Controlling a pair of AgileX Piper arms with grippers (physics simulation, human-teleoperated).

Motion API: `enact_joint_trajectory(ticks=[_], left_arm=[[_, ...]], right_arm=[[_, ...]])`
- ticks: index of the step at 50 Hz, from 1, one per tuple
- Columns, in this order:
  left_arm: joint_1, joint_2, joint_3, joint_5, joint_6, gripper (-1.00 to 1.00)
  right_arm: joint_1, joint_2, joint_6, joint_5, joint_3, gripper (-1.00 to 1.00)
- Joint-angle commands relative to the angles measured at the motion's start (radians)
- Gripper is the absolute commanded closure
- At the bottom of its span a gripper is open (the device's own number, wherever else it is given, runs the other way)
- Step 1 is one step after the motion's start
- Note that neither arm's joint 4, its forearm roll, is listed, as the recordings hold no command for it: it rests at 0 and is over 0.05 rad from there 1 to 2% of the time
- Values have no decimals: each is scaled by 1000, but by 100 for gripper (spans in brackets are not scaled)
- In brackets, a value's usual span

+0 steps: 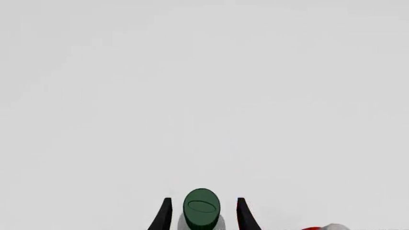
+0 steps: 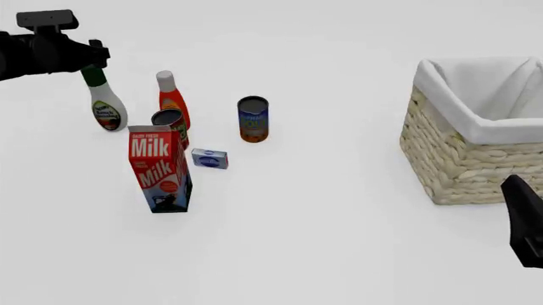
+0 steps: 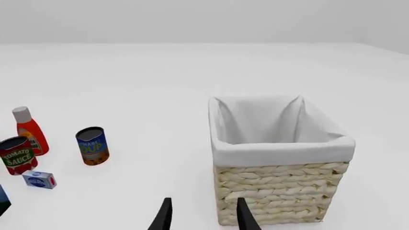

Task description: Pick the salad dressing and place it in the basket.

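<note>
- The left pincer (image 1: pixel 202 213) has its two dark fingers parted on either side of the salad dressing (image 2: pixel 105 101)'s green cap; whether they touch it cannot be told.
- In the front view that pincer sits at the upper left, its arm cut off by the frame's left edge and the bottle's green cap showing just below it.
- The salad dressing stands upright on the table (image 2: pixel 322 216), left of the orange-red bottle (image 2: pixel 172 98).
- The tomato sauce can (image 2: pixel 170 121) is half hidden behind the milk carton (image 2: pixel 159 168).
- The right pincer (image 3: pixel 202 215) is open and holds nothing; only a dark piece of it shows at the front view's lower right.
- The basket (image 2: pixel 462 162) sits at the right edge, partly cut off, with bare table between it and the blue can (image 2: pixel 253 119).
</note>
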Motion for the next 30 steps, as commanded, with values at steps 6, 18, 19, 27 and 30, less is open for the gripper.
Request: enact_joint_trajectory(ticks=[6,18,19,27,30], left_arm=[[3,36,-1,2,-16,-100],[8,66,-12,7,-34,-100],[7,71,-16,9,-37,-100],[7,79,-22,12,-39,-100],[7,83,-21,11,-38,-100]], right_arm=[[2,-5,0,6,-1,-100],[4,-12,1,10,5,-100],[5,-15,2,13,4,-100],[2,-23,2,20,4,-100],[3,-25,2,21,6,-100]])
